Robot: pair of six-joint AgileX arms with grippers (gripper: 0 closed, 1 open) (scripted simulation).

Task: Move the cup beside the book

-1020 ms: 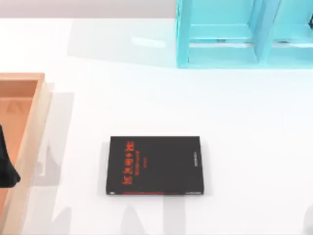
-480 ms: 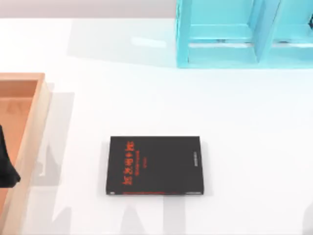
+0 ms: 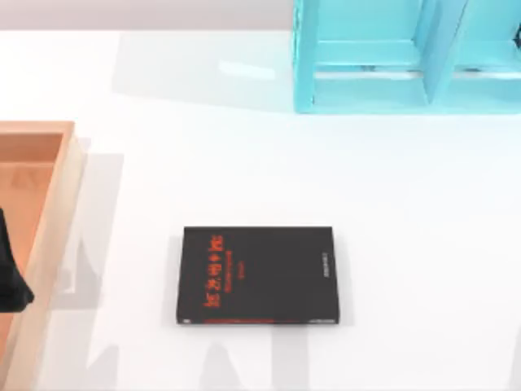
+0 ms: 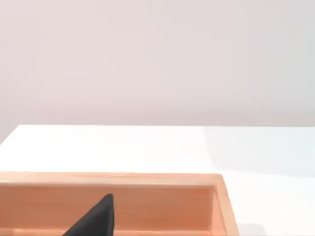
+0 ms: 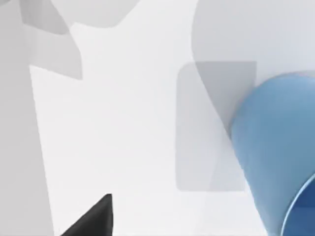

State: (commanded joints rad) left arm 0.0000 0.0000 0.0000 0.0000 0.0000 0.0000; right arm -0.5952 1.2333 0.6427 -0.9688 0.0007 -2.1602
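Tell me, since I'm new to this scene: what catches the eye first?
The black book with red lettering lies flat near the middle of the white table. A turquoise shelf stands at the far right edge and a wooden tray at the left. The right wrist view shows the light-blue cup close up.

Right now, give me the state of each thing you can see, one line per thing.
book: closed, lying flat on the white table, cover up.
cup: close in the right wrist view, on the table, apparently tipped; not clearly held.
wooden tray: open-topped, at the table's left edge.
turquoise shelf: at the back right, compartments open.
left gripper: over the tray.
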